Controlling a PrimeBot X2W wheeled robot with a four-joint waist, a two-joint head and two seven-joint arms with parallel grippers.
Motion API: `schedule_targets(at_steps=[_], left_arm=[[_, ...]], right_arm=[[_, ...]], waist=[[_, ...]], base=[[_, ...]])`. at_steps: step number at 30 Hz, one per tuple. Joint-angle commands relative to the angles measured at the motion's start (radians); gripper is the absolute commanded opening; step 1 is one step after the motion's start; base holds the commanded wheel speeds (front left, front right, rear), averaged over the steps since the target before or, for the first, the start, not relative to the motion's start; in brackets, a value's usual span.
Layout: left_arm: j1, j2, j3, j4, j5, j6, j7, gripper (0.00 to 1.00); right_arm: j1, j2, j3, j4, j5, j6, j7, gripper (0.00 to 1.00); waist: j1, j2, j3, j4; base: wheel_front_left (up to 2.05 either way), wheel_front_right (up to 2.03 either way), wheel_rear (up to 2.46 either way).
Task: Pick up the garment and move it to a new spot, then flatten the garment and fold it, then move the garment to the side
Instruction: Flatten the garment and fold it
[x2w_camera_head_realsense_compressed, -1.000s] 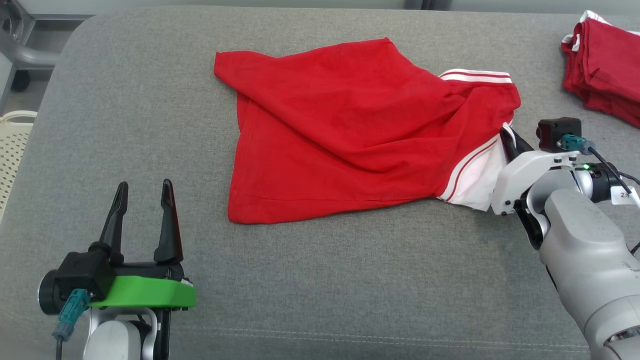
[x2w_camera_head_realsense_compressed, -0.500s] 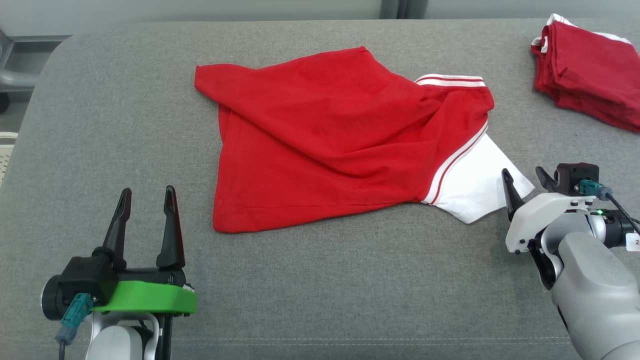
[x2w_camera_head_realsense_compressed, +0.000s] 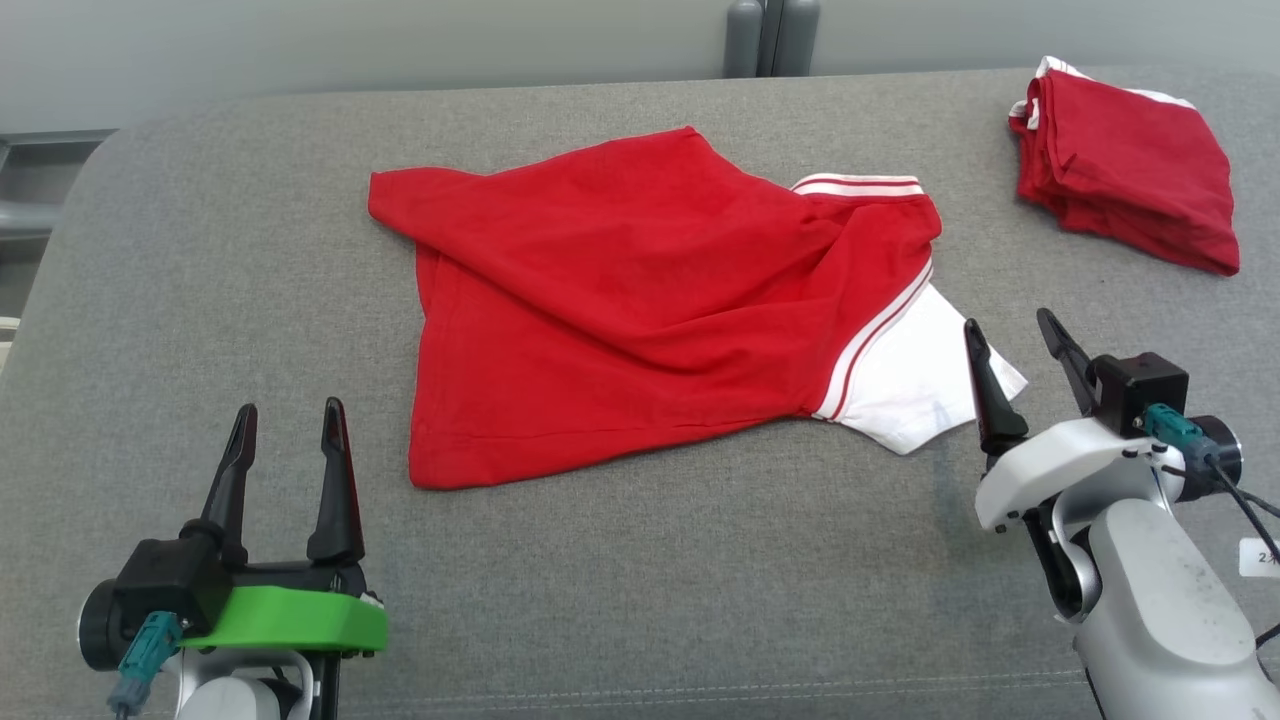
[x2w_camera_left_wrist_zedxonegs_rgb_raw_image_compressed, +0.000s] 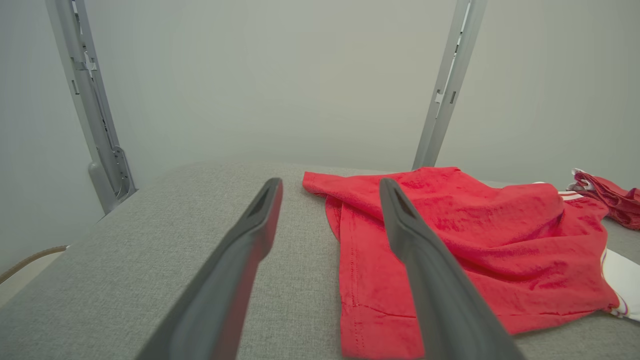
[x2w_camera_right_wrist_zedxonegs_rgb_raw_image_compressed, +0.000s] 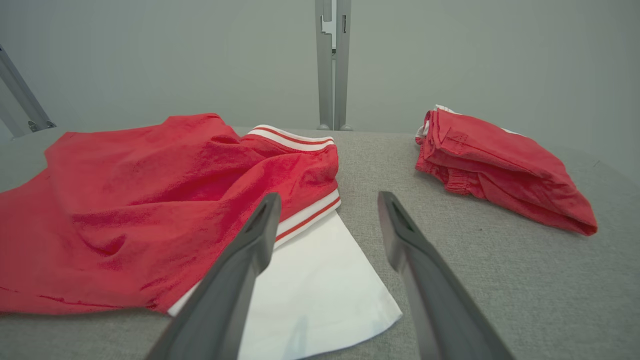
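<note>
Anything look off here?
The garment lies rumpled and askew, its top layer folded diagonally over, with a white part sticking out on its right. The folded pile at far right looks tidy. The left end effector and right end effector are open, holding nothing.

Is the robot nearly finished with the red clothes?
Not nearly. Moved, it seems: the red garment lies loose on the grey padded table. In hand: nothing; the left gripper and right gripper are open and empty. Left: it is rumpled, so flattening, folding and moving aside.
</note>
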Motion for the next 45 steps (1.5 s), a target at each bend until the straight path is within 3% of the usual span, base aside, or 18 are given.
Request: schedule_targets(at_steps=[1, 11, 26, 45], left_arm=[[0.015, 0.000, 0.004, -0.003, -0.008, 0.004, -0.004, 1.00], [0.061, 0.000, 0.020, -0.007, 0.010, 0.014, -0.004, 1.00], [0.172, 0.004, 0.054, -0.013, 0.047, 0.043, -0.004, 1.00], [0.231, 0.043, 0.062, -0.024, 0.094, 0.061, -0.004, 1.00]], right_arm=[[0.024, 0.006, -0.003, -0.014, -0.009, -0.001, -0.004, 1.00], [0.159, 0.052, -0.042, -0.170, -0.033, -0.001, -0.004, 1.00], [0.325, 0.092, -0.096, -0.304, -0.055, -0.001, -0.004, 1.00], [0.391, 0.109, -0.097, -0.353, -0.045, -0.001, -0.004, 1.00]], waist=[[0.0000, 0.0000, -0.006, -0.003], [0.0000, 0.0000, -0.049, -0.006], [0.0000, 0.0000, -0.135, -0.042], [0.0000, 0.0000, -0.165, -0.045]], base=[[0.00, 0.00, 0.00], [0.00, 0.00, 0.00], [0.00, 0.00, 0.00], [0.00, 0.00, 0.00]])
